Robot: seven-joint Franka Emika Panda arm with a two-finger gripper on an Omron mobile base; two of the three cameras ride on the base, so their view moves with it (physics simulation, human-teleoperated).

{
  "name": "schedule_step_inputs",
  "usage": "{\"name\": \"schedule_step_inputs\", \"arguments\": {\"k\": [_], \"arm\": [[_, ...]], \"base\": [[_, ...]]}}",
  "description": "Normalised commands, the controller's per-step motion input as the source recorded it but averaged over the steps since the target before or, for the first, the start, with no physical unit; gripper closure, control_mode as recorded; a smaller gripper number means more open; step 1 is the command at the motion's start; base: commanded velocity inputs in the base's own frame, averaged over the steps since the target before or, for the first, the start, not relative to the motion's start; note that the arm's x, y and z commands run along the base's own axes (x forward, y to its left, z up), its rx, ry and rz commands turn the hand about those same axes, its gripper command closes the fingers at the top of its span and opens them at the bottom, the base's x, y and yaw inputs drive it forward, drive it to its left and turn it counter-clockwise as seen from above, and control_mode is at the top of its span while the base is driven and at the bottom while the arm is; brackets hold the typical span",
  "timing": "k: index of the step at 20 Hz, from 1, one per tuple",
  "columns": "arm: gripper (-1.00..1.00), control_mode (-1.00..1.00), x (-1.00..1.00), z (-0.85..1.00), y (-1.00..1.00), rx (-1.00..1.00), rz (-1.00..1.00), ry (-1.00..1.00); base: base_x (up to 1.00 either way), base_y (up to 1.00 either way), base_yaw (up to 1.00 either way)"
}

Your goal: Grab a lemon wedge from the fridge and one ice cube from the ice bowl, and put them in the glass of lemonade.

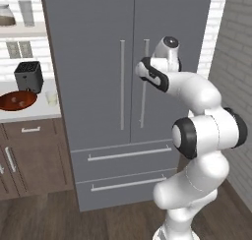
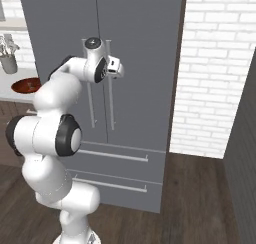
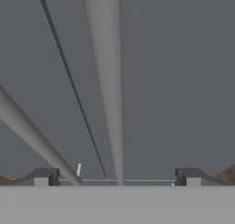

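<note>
1. At far left in the left base view, a pale counter (image 1: 29, 117) carries the ice bowl (image 1: 17, 100), a shallow reddish-brown dish with small pale lumps inside, and just to its right the glass of lemonade (image 1: 51, 98), a small clear tumbler standing upright.
2. Behind the bowl sits a dark boxy appliance (image 1: 28, 75); on a shelf above it stand a lidded jar (image 1: 6, 15) of brown contents and a taller greyish glass (image 1: 26, 12).
3. Dark brown cabinets (image 1: 29, 155) run beneath the counter.
4. Centre frame, the fridge (image 1: 103, 86) stands with both grey doors and both lower drawers closed; the lemon wedge is not visible with the doors shut.
5. The white arm reaches up to the fridge front, its gripper (image 3: 117, 177) held close against the right door beside the right-hand handle (image 1: 144, 86).
6. In the hand view the two finger tips (image 3: 43, 177) stand spread wide apart, with the right door handle (image 3: 108, 90) running up between them and nothing pinched; whether the tips touch the bar cannot be told.
7. At right, a white brick wall (image 2: 215, 78) adjoins the fridge above a dark wood floor (image 2: 200, 198).
</note>
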Motion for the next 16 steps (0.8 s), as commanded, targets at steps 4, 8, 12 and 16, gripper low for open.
{"name": "schedule_step_inputs", "arguments": {"k": [4,8,12,16], "arm": [[-1.0,-1.0,0.25,-0.11,0.15,0.0,0.0,0.0],[-1.0,-1.0,0.39,-0.19,-0.07,0.0,0.0,0.01],[-1.0,-1.0,0.47,-0.22,-0.24,0.0,0.0,0.05],[-1.0,-1.0,0.43,-0.22,-0.03,0.0,0.0,0.03]], "base": [[0.0,0.0,0.0],[0.0,0.0,0.0],[0.0,0.0,0.0],[0.0,0.0,0.0]]}}
